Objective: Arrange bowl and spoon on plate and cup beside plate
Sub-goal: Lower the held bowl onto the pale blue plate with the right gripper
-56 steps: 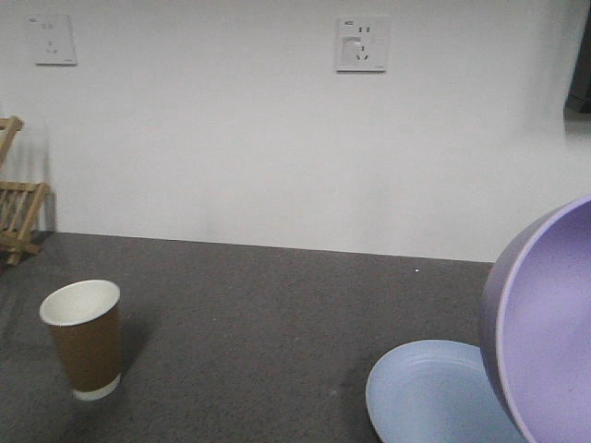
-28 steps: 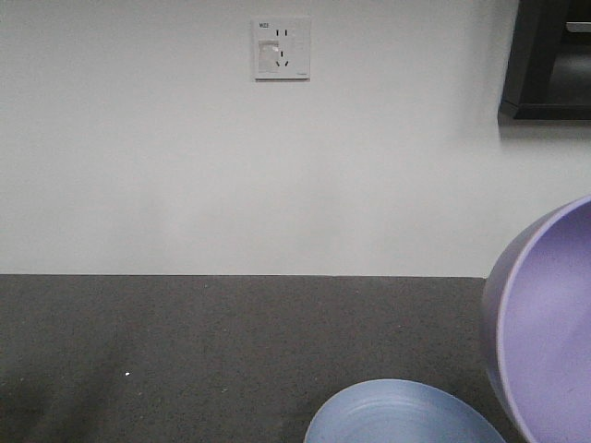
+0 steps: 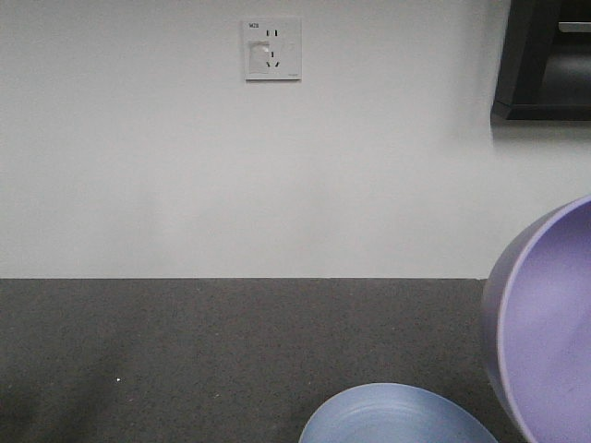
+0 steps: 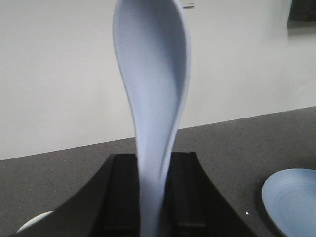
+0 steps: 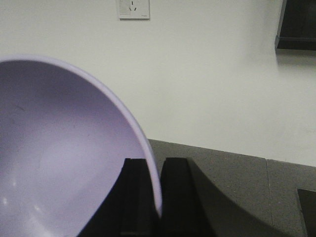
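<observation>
Front view: sits low over the dark tabletop (image 3: 185, 351), faces the wall (image 3: 138, 166) head-on, wall socket (image 3: 271, 49) high, slightly left of centre. Very near the bowl (image 3: 545, 341), cropped at right, well below the socket; plate (image 3: 397, 417) cut by bottom edge.

Left wrist view: looks along left gripper (image 4: 155, 197) at the same wall, spoon (image 4: 153, 98) close-up under the socket corner clipped at top, same plate lower right.

Right wrist view: looks along right gripper (image 5: 157, 197), bowl close, below-left of socket.
</observation>
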{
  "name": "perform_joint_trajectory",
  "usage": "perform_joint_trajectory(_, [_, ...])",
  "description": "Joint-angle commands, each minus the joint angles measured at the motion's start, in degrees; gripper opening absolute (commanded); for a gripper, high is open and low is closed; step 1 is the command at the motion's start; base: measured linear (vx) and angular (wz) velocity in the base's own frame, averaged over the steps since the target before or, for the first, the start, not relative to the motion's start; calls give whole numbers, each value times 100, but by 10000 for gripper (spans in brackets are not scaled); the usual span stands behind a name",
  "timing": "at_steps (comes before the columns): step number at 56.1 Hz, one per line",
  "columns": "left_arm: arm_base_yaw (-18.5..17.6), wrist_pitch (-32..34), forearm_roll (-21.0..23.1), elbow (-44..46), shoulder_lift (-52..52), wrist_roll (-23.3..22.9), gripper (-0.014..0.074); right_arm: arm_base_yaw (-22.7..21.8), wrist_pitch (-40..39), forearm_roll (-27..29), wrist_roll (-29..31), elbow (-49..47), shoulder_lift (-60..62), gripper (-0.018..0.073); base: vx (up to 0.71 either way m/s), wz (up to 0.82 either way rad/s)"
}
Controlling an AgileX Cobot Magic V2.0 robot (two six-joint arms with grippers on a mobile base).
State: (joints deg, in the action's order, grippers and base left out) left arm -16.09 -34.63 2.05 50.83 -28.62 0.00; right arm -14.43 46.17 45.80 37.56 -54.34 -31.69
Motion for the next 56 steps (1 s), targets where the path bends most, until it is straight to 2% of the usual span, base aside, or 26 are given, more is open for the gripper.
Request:
perform_joint_trajectory(1, [-30, 515, 47, 144, -59, 0, -6, -10, -384, 232, 52, -162, -43, -9, 0, 0])
perform_joint_trajectory(12, [-30, 515, 47, 144, -59, 0, -6, -10, -409, 295, 52, -162, -43, -9, 0, 0])
perform_joint_trajectory(34, [-30, 672, 47, 144, -66, -31, -6, -10, -436, 821, 107, -162, -75, -9, 0, 0])
perform_joint_trajectory(39, [-30, 662, 47, 144, -66, 0, -6, -10, -472, 865, -139, -162, -228, -9, 0, 0])
perform_joint_trajectory(44, [-30, 662, 47, 144, -66, 0, -6, 60, -478, 766, -519, -184, -626, -9, 0, 0])
perform_joint_trajectory(49, [-30, 640, 47, 144, -66, -36, -6, 319, -460, 554, -515, -195, -1344, -9, 0, 0])
perform_joint_trajectory(56, [-30, 512, 47, 144, -66, -60, -6, 805, -252, -14, -515, -195, -2419, -9, 0, 0])
